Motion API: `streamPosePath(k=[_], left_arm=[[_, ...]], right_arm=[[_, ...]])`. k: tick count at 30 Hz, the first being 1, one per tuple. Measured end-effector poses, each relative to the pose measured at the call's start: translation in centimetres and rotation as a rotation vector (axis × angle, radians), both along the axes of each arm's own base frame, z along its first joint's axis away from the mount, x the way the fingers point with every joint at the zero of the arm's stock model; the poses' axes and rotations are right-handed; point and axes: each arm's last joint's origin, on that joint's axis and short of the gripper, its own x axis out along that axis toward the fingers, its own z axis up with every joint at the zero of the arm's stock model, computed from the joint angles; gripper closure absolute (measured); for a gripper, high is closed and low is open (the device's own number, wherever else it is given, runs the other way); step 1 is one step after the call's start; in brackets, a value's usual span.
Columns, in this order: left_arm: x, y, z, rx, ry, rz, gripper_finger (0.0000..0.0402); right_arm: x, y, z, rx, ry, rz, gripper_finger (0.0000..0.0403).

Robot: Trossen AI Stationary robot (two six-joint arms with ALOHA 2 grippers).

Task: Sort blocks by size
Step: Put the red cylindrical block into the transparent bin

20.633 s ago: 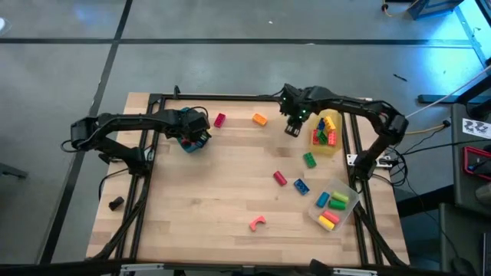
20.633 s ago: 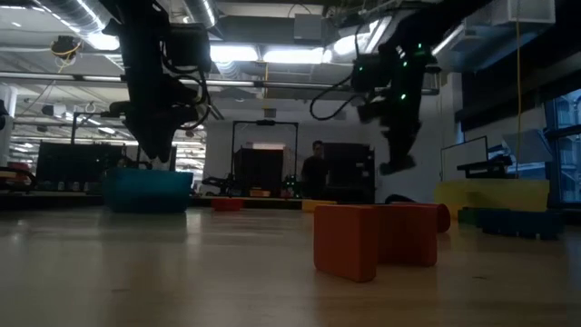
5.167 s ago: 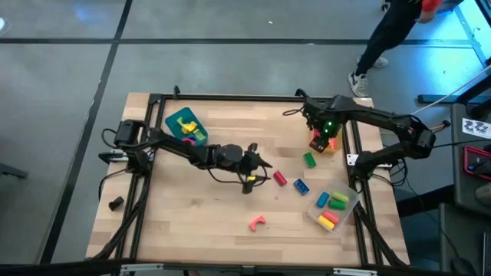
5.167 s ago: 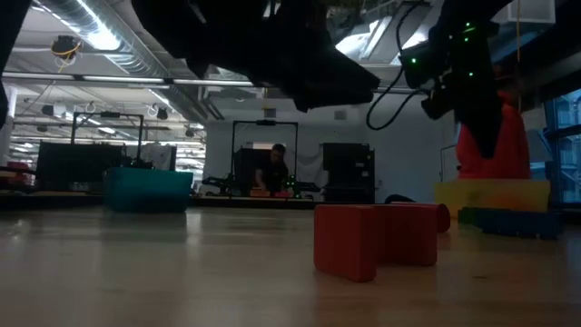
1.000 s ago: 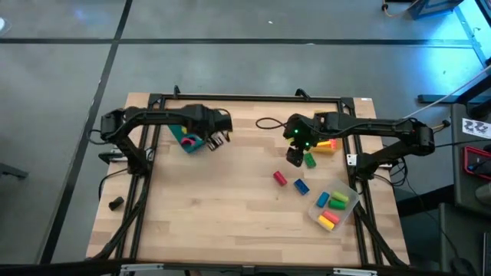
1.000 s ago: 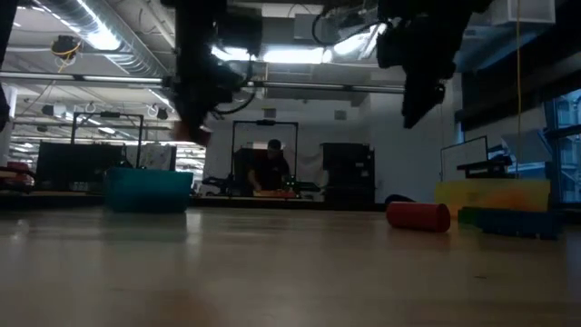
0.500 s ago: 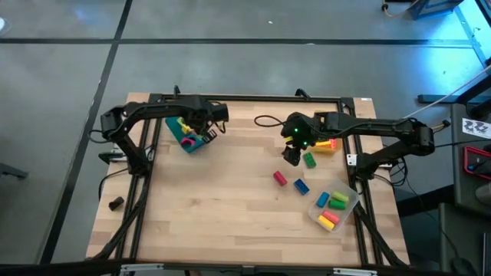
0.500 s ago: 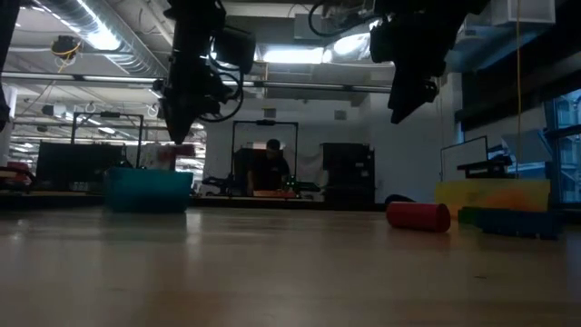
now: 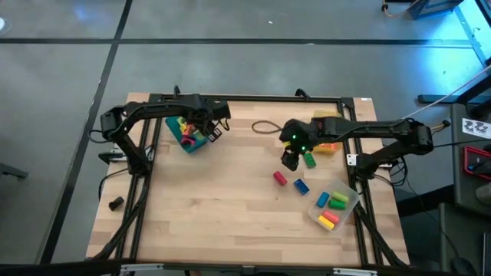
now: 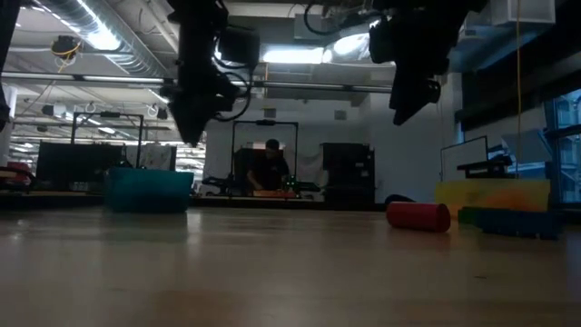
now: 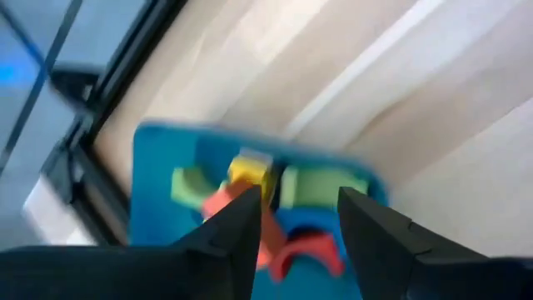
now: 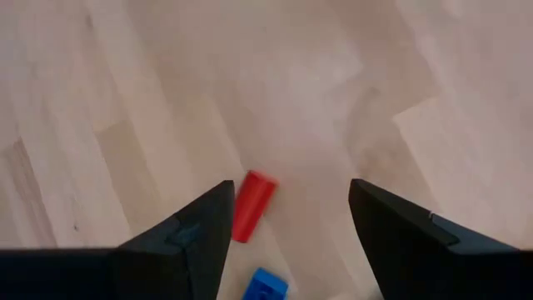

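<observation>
Table (image 9: 215,222): both grippers aloft, parted.

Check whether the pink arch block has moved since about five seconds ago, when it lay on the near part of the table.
Yes. The pink arch block now lies in the teal tray at the table's far left, beneath the left gripper.

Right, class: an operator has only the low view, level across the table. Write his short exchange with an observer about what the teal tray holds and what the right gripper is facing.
Operator: What is in the teal tray? I see only its wall.
Observer: Green, yellow and red blocks, seen past the open left gripper above it.
Operator: And the right gripper?
Observer: Open and empty, it faces the red cylinder lying on the table.
Operator: Anything beside that?
Observer: A blue brick lies near it, not touching.
</observation>
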Motion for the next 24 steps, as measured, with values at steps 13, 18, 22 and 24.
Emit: streamPosePath(k=[13,18,22,24], left_arm=[[4.0,0.8,1.1,0.169,-0.314,-0.224,0.0269],[4.4,0.7,1.3,0.19,-0.332,-0.262,0.0271],[4.3,0.7,1.2,0.182,-0.316,-0.263,0.0271],[4.3,0.7,1.2,0.184,-0.319,-0.263,0.0271]], right_arm=[[2.3,5.2,-3.8,-0.03,0.149,-0.045,0.0166],[3.1,6.3,-5.9,-0.032,0.225,-0.035,0.0166],[3.6,6.4,-7.4,-0.038,0.277,-0.06,0.0166],[3.8,6.4,-8.0,-0.057,0.295,-0.066,0.0166]])
